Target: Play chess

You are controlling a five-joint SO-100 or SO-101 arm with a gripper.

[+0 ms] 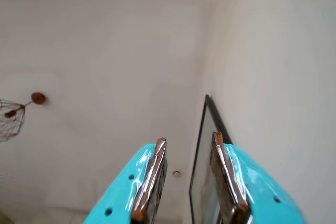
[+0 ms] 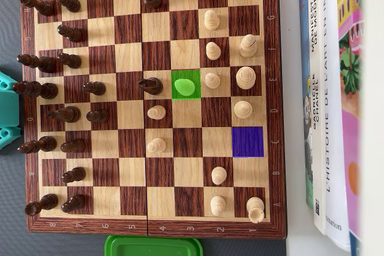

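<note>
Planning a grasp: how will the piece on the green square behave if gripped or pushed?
The piece looks small and solidly turned, so it is probably rigid and light. Its rounded top might slip in a grip. Pushed high up, it may tip onto the dark piece beside it.

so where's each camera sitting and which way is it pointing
Wrist view: rides on the arm behind the gripper, tilted up at a ceiling and wall; both turquoise fingers show, apart, nothing between them.
Overhead view: fixed above, looking straight down on the chessboard, books at its right; a turquoise part of the arm shows at the left edge.
Shared: only the turquoise robot; the board is absent from the wrist view.
</note>
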